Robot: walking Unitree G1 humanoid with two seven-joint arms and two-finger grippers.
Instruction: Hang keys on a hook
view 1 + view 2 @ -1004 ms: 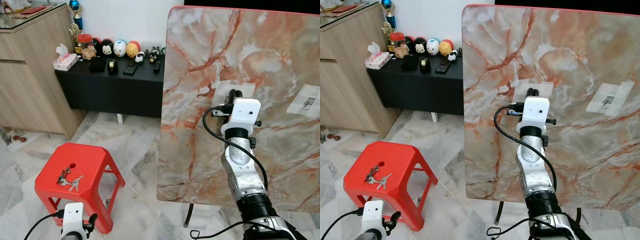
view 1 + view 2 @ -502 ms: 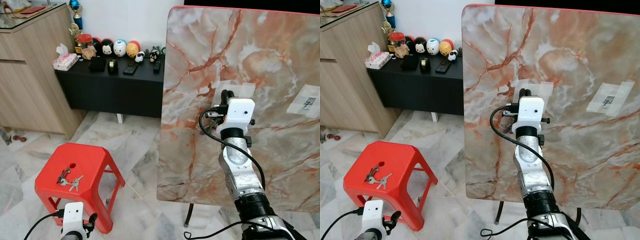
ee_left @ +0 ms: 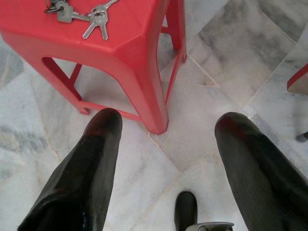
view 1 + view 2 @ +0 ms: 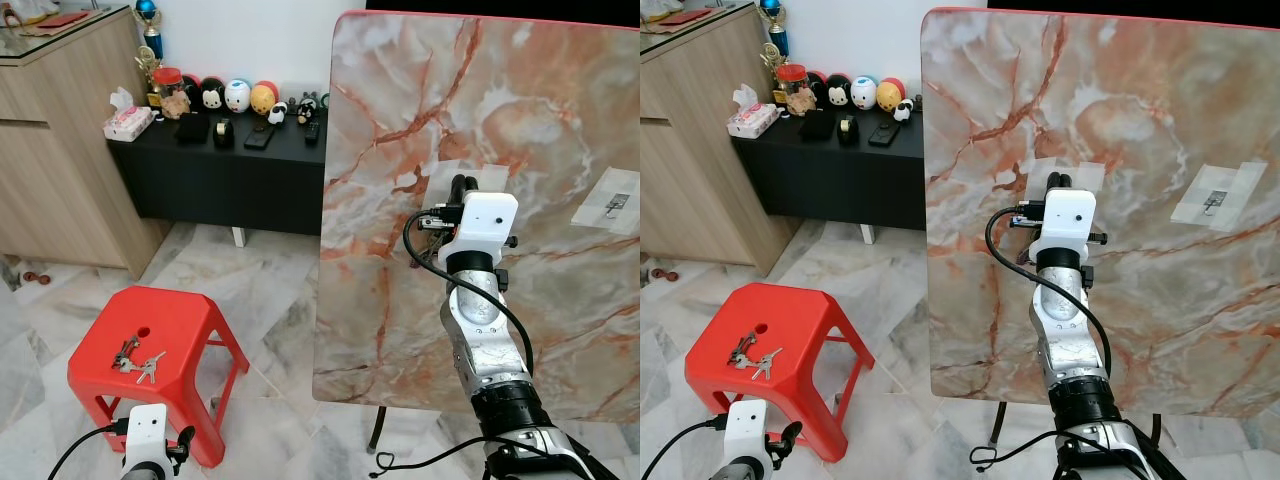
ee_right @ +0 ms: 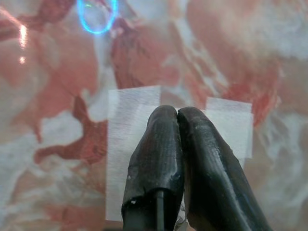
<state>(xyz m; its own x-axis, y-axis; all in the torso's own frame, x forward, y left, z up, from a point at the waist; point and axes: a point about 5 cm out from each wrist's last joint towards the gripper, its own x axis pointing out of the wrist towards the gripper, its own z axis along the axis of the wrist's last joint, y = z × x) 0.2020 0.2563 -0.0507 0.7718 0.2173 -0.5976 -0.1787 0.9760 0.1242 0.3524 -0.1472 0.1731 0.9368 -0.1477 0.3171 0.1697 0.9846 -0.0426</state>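
Note:
A bunch of keys (image 4: 138,358) lies on top of a red plastic stool (image 4: 190,330) at the lower left. In the left wrist view the keys (image 3: 84,13) rest near the stool's edge, and my left gripper (image 3: 168,139) hangs low over the floor in front of the stool, open and holding nothing. My right gripper (image 4: 461,186) is raised against an upright marble-patterned board (image 4: 400,110). Its fingers (image 5: 159,144) are shut, tips on a white tape patch (image 5: 127,120). A second tape patch with a small metal hook (image 4: 615,203) sits further right on the board.
A black sideboard (image 4: 220,175) with figurines and a tissue box stands against the far wall. A wooden cabinet (image 4: 55,150) fills the left side. The board's dark stand leg (image 4: 377,430) reaches the marble floor (image 4: 270,300) between stool and board.
My right gripper shifted a little left along the board, then back right, staying at the tape patch. The keys and my left arm have not moved.

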